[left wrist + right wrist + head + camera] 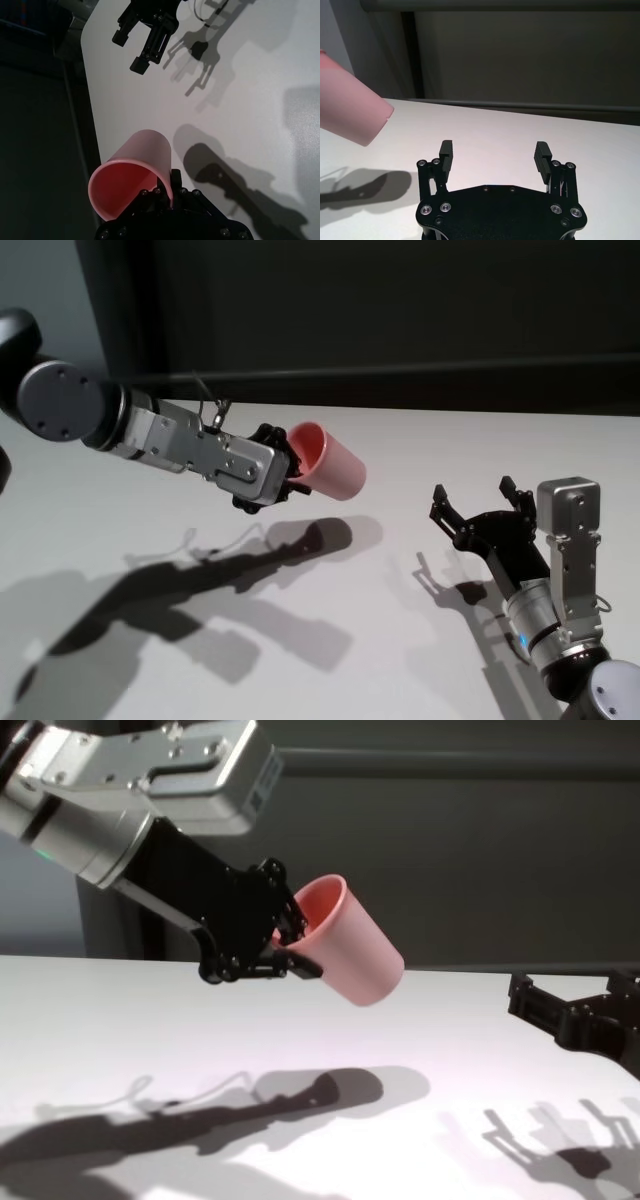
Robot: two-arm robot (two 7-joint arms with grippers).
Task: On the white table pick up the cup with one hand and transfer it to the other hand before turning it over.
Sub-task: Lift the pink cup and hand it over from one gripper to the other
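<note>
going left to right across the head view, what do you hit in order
left gripper, shut on the rim of the cup → the cup, held tilted in the air above the white table → right gripper, open and empty, lower down over the table

right pincer [495, 155]: fingers spread wide, empty, over the worktop [530, 135] | cup [347, 110]: tilted in midair, apart

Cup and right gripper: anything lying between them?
Nothing. In the head view only bare white table and shadow separate the cup, held aloft rim-pinched by the left gripper, from the open right gripper.
</note>
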